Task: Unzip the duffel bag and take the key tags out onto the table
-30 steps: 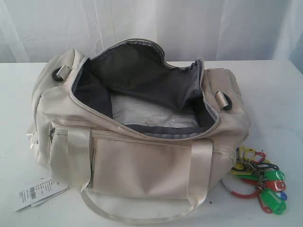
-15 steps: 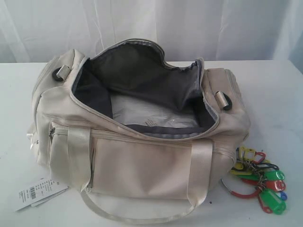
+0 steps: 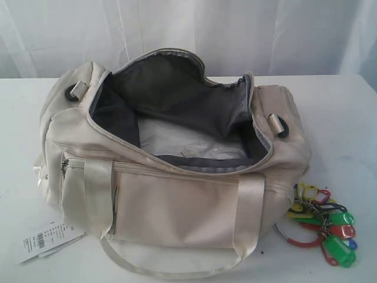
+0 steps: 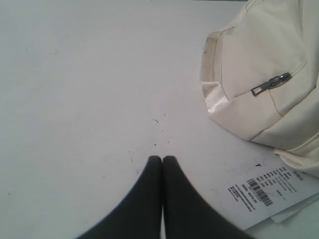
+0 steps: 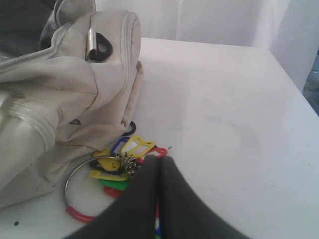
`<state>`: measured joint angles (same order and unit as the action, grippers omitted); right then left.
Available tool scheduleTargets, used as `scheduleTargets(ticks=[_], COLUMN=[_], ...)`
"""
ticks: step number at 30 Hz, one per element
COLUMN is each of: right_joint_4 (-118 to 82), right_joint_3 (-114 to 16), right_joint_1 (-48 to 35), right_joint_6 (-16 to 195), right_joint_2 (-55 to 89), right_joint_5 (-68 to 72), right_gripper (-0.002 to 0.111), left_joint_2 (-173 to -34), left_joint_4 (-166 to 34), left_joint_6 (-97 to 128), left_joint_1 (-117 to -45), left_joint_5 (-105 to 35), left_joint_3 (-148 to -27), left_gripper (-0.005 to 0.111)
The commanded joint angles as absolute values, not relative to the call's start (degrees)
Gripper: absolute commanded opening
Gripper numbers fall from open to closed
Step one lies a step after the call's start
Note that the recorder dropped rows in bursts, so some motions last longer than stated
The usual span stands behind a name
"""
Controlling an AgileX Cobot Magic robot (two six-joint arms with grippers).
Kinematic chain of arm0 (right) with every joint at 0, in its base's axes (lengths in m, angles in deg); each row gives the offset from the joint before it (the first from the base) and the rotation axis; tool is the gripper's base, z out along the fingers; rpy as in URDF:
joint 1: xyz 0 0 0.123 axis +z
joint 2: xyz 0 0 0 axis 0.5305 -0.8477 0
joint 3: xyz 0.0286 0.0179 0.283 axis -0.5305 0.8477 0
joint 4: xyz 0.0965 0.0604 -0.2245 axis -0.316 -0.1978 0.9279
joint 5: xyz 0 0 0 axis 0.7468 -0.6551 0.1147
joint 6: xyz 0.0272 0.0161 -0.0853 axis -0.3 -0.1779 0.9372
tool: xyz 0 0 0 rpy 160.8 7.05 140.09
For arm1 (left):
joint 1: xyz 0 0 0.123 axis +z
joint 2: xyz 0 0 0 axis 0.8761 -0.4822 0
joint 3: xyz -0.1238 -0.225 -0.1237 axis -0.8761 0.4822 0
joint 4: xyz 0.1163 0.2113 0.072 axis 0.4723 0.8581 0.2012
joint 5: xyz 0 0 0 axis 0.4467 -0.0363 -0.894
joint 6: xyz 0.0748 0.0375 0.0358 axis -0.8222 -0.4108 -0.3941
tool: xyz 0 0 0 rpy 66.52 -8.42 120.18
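Observation:
The cream duffel bag lies unzipped on the white table, its grey lining and a clear plastic sheet showing inside. The key tags, green, yellow, red and blue on a metal ring, rest on the table by the bag's right end. In the right wrist view my right gripper is shut and empty, hovering over the key tags beside the duffel bag. My left gripper is shut with nothing in it, over bare table off the duffel bag's end. Neither gripper shows in the exterior view.
A white barcode label lies on the table at the bag's front left corner, and the label sits close to my left gripper. A white curtain hangs behind the table. A webbing handle loops out in front.

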<state>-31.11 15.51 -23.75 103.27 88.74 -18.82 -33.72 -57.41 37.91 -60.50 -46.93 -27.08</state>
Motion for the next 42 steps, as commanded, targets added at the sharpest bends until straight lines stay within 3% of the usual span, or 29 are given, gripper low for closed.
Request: scheduleTargets(ticks=[1,42], right_joint_4=[-29.7,-23.7], right_joint_3=[15.9,15.9], right_joint_1=[-24.1,-24.1], right_joint_6=[103.4,92.6], right_joint_2=[89.0,89.0], right_joint_5=[-18.9,-18.1], right_gripper=[0.000,0.000], left_joint_2=[-33.5,-33.5], left_joint_4=[-57.9,-57.9], left_joint_6=[38.3,38.3], left_joint_1=[-60.8,-60.8], left_joint_5=[-46.8,-46.8], left_joint_3=[-26.9,-26.9], left_gripper=[0.000,0.000])
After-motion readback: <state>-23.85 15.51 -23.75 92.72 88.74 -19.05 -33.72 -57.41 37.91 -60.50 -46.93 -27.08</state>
